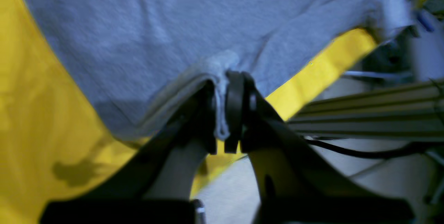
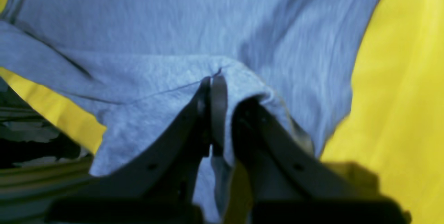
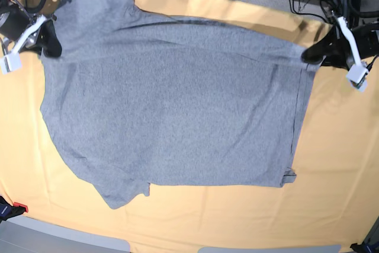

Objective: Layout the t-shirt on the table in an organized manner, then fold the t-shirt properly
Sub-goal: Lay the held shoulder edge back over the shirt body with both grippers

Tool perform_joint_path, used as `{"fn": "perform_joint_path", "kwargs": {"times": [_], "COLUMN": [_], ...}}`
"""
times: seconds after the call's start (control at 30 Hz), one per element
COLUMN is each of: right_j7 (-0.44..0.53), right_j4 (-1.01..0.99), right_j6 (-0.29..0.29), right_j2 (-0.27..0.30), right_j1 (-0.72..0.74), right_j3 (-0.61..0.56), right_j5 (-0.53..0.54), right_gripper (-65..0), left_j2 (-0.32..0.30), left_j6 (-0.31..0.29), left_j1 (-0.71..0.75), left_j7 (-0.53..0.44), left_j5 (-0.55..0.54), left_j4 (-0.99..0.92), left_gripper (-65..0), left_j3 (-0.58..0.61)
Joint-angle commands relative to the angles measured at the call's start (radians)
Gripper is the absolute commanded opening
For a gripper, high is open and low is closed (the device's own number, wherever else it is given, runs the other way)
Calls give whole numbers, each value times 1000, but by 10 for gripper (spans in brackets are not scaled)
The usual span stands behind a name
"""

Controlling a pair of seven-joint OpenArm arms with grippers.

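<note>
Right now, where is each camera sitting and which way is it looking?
Left wrist: sits behind the left hand, facing the t-shirt pinched in it, table beneath.
Right wrist: sits behind the right hand, facing the cloth it grips.
Base: overhead, looking down on the spread shirt, with both arms at the far corners, left hand on the view's right.
All views share the shirt and table.

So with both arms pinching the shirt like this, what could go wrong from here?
The left end effector pinches only a thin bunch of the t-shirt, so pulling might slip it free. The right end effector holds folded fabric, which could set in a crease. Both grips sit near the table edge, so cloth may drag off.
</note>
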Motion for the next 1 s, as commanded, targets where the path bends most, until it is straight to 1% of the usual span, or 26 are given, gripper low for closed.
{"fn": "perform_joint_path", "kwargs": {"times": [0.0, 0.17, 0.33, 0.43, 0.63, 0.77, 0.83, 0.9, 0.97], "right_j7": [24, 25, 25, 24, 25, 25, 34, 46, 48], "right_j4": [4, -44, -129, -158, -159, -159, -159, -159, -159], "right_j6": [5, 5, 5, 5, 5, 5, 5, 5, 5], "right_j2": [18, 18, 18, 17, 18, 17, 18, 18, 18], "right_j1": [9, 41, 83, 93, 133, 145, 162, 165, 163], "right_j3": [8, 7, -17, -27, -28, -33, -33, -33, -33], "right_j5": [18, 18, 18, 18, 18, 14, -5, -34, -35], "right_gripper": [-650, -650, -650, -650, -650, -650, -650, -650, -650], "left_j2": [-19, -19, -18, -5, 17, 31, 34, 34, 34], "left_j6": [-5, -5, -5, -5, -5, -5, -5, -5, -5], "left_j1": [-8, -15, -49, -59, -60, -69, -87, -99, -99], "left_j7": [-47, -144, -193, -232, -384, -399, -399, -399, -399], "left_j5": [4, 105, 190, 237, 381, 422, 445, 448, 447], "left_j4": [12, 11, 11, 11, 10, 10, 10, 10, 10], "left_gripper": [-650, -650, -650, -650, -650, -650, -650, -650, -650], "left_j3": [1, 45, 83, 96, 117, 117, 117, 117, 117]}}
